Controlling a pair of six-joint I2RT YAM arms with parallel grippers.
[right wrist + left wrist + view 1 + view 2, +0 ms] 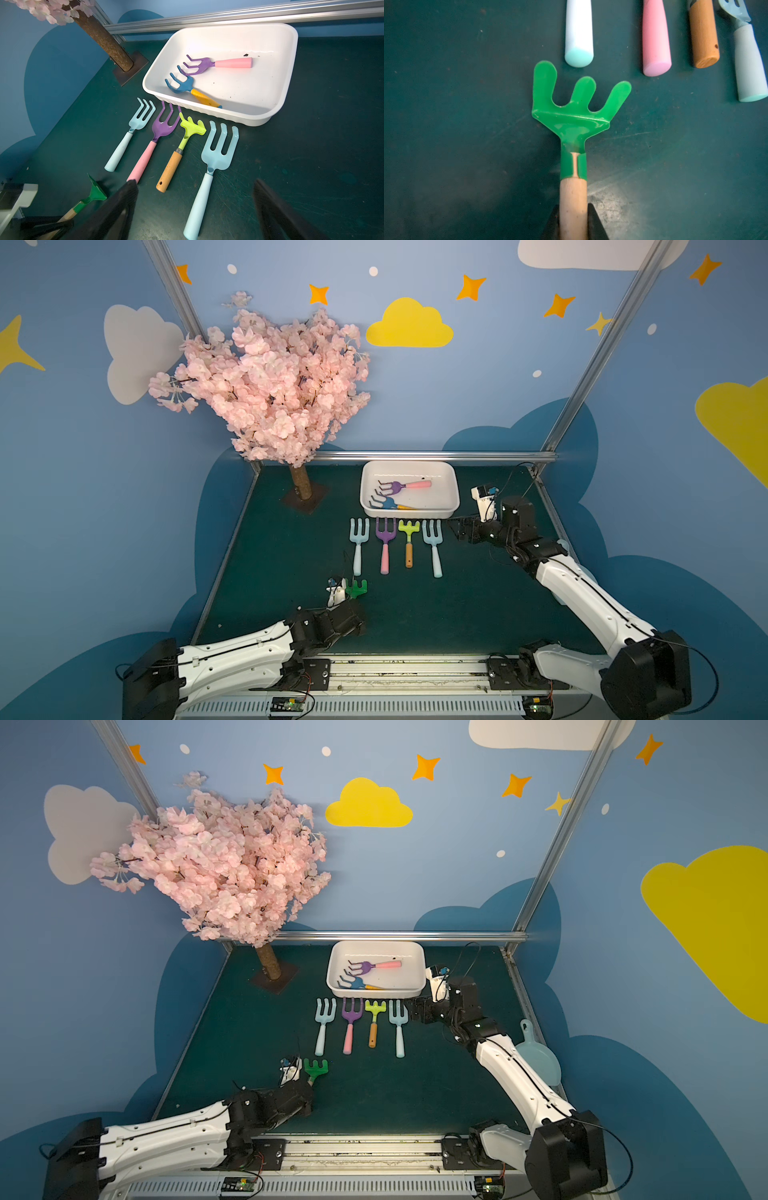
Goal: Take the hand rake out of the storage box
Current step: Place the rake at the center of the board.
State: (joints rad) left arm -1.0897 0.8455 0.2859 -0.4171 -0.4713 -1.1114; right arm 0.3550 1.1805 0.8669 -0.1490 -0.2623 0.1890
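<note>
We find right gripper [195, 182] wide, empty; blue rake [185, 86] lies ahead in storage box [245, 120], handle toward its fingers; left gripper [573, 220] holds green rake [577, 112].

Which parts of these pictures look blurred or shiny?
In the right wrist view the right hand's black fingers are blurred, while the white box is sharp; in the left wrist view light glints off the green rake; in both top views the pink tree looks soft.

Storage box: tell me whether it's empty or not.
Not empty. The storage box holds two rakes: a purple rake and a blue rake.
</note>
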